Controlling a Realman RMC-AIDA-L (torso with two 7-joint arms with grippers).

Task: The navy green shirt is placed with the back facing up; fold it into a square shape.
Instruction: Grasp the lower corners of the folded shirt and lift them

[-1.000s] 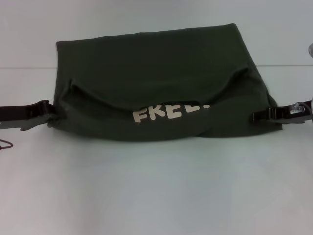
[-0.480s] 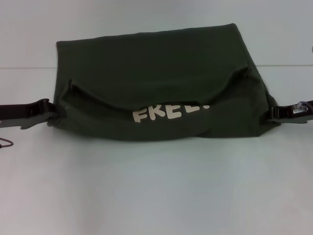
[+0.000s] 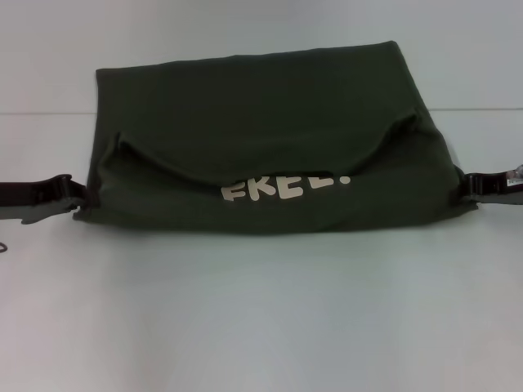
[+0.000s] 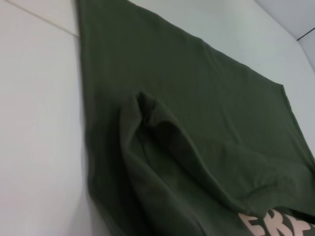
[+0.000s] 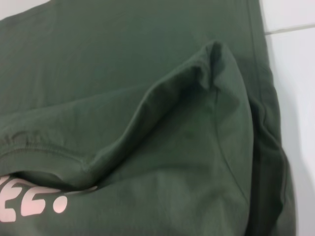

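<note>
The navy green shirt (image 3: pixel 261 139) lies folded on the white table (image 3: pixel 261 318), with its near part doubled back as a loose flap. Cream letters "FREE" (image 3: pixel 286 186) show under the flap's edge. The left wrist view shows the shirt's (image 4: pixel 197 113) puckered flap corner, and the right wrist view shows the shirt's (image 5: pixel 123 73) other flap corner. My left gripper (image 3: pixel 75 198) sits low at the shirt's left edge, closed on the cloth. My right gripper (image 3: pixel 467 186) is closed on the shirt's right edge.
A seam line (image 3: pixel 482 109) crosses the table behind the shirt. White table surface stretches in front of the shirt toward me.
The right gripper has closed on the shirt's edge. The left gripper has kept hold of the left corner and shifted slightly outward. The shirt's near edge has settled flatter.
</note>
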